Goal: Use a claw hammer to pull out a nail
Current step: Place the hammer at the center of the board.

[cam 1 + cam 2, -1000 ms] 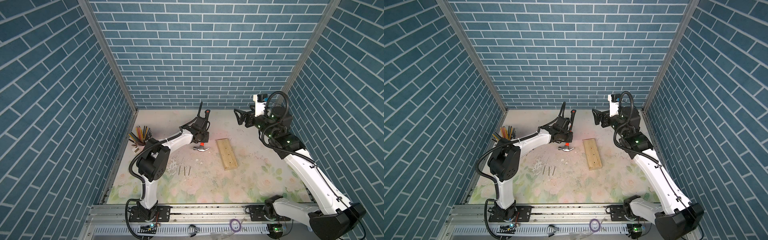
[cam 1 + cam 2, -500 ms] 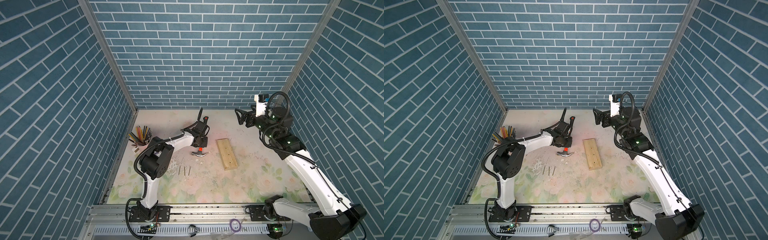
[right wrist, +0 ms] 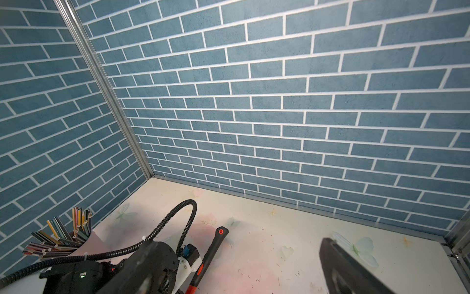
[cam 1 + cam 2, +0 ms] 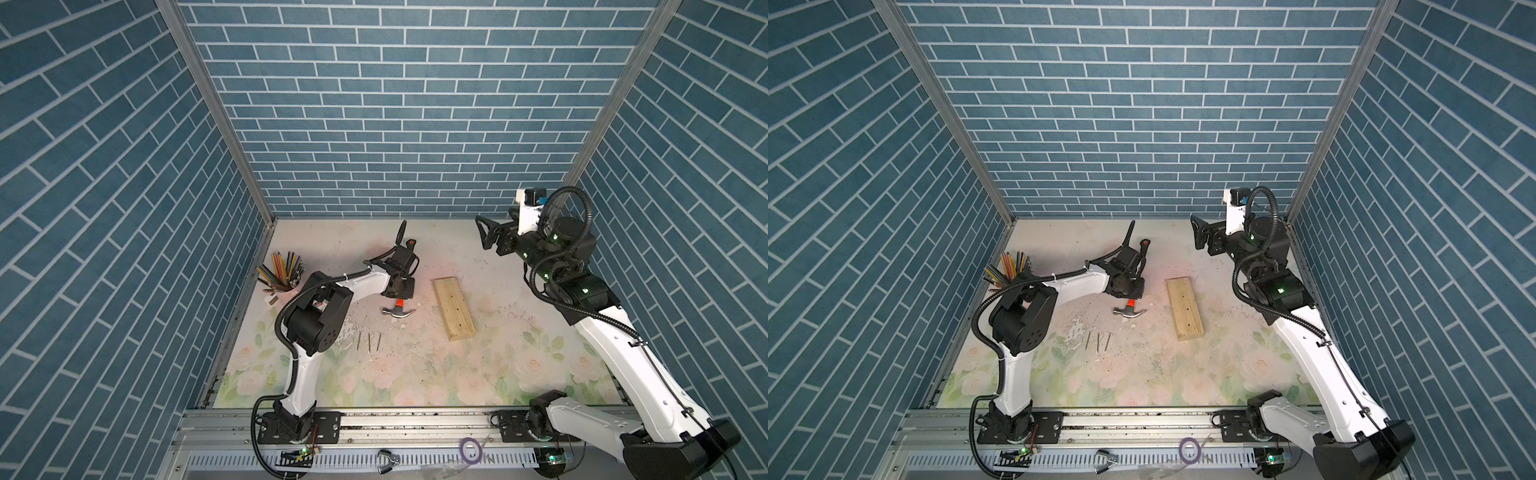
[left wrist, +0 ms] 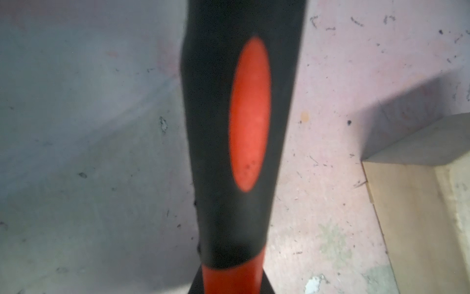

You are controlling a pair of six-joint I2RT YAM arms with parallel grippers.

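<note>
My left gripper (image 4: 401,286) is shut on the orange-red shaft of the claw hammer (image 4: 399,312). The hammer stands nearly upright, with its steel head low at the table and its black grip end (image 4: 411,242) pointing up and back. Its handle (image 5: 241,127) fills the left wrist view and also shows in the right wrist view (image 3: 213,252). Three loose nails (image 4: 368,341) lie in a row just in front of the head. My right gripper (image 4: 484,235) hangs open and empty, raised at the back right. Two dark fingers show in its wrist view.
A pale wooden plank (image 4: 454,307) lies flat to the right of the hammer head, with small dark holes in its top. No nail standing in it can be made out. A cup of coloured pencils (image 4: 282,274) stands by the left wall.
The left arm has brought the hammer down and toward the front, so its head sits lower and closer to the loose nails. The right arm has stayed still.
</note>
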